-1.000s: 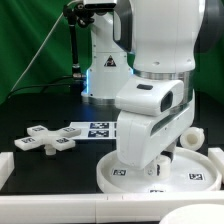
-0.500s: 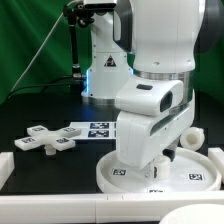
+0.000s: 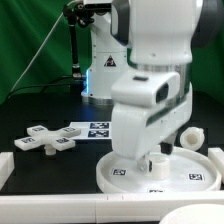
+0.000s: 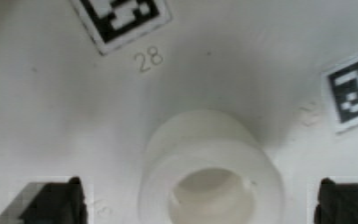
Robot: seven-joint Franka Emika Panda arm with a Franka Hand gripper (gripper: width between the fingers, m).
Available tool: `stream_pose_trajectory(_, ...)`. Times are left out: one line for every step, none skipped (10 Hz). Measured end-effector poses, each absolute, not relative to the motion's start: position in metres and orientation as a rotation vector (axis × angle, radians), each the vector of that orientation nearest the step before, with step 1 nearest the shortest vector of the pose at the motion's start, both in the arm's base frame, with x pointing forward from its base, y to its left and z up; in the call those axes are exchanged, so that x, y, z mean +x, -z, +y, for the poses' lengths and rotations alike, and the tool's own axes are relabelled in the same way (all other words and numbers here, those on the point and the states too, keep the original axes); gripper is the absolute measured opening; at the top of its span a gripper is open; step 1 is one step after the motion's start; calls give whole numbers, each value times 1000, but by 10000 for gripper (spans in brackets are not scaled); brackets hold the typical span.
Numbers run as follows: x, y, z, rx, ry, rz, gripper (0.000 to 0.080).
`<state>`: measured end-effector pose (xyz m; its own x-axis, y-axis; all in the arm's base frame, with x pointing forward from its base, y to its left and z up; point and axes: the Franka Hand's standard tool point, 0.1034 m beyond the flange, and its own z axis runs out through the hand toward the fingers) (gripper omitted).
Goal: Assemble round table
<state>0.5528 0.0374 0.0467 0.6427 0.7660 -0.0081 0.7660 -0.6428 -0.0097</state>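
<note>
The large round rimmed disc (image 3: pixel 125 172) lies flat at the front and carries square tags. It fills the wrist view (image 4: pixel 87 110). A short cylindrical leg (image 3: pixel 157 165) stands upright on the disc, with its hollow top showing in the wrist view (image 4: pixel 208 172). My gripper (image 3: pixel 155 152) hangs right over the leg. In the wrist view the gripper (image 4: pixel 197 202) is open. Its dark fingers (image 4: pixel 44 202) stand on either side of the leg and do not touch it. The cross-shaped piece (image 3: pixel 45 140) lies on the table at the exterior view's left.
The marker board (image 3: pixel 95 130) lies behind the disc, between it and the robot base (image 3: pixel 100 75). Another white rounded part (image 3: pixel 190 137) sits beyond the disc at the exterior view's right. A low white wall (image 3: pixel 20 165) borders the front and sides.
The arm's hand has lifted a little. The leg on the disc now shows below it. The disc and the cross-shaped piece have not moved.
</note>
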Motion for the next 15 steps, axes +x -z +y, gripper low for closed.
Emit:
stream_pose_trajectory(542, -57, 42, -2893, 17, -1234, 649)
stream_pose_trajectory(531, -72, 49, -2944, 76, -1138, 649)
stream_pose_trajectory(516, -77, 58, -2993, 113, -1002, 649)
stream_pose_trajectory(502, -73, 67, -3012, 108, -925, 649)
stream_pose_trajectory(506, -73, 66, -3011, 106, -929, 649)
stream_pose_trajectory(507, -73, 64, -3012, 108, -926, 649)
stream_pose_trajectory(506, -73, 65, -3020, 107, -892, 649)
stream_pose_trajectory(506, -73, 66, -3038, 108, -809, 649)
stream_pose_trajectory(506, -73, 67, -3062, 108, -679, 649)
stream_pose_trajectory(506, -73, 68, -3077, 107, -566, 649)
stream_pose_trajectory(501, -71, 73, -3100, 100, -323, 649)
stream_pose_trajectory(494, -66, 84, -3103, 98, 27, 649)
stream_pose_trajectory(492, -64, 89, -3092, 88, 128, 649)
stream_pose_trajectory(492, -64, 90, -3074, 84, 225, 649)
stream_pose_trajectory(492, -64, 90, -3065, 81, 261, 649)
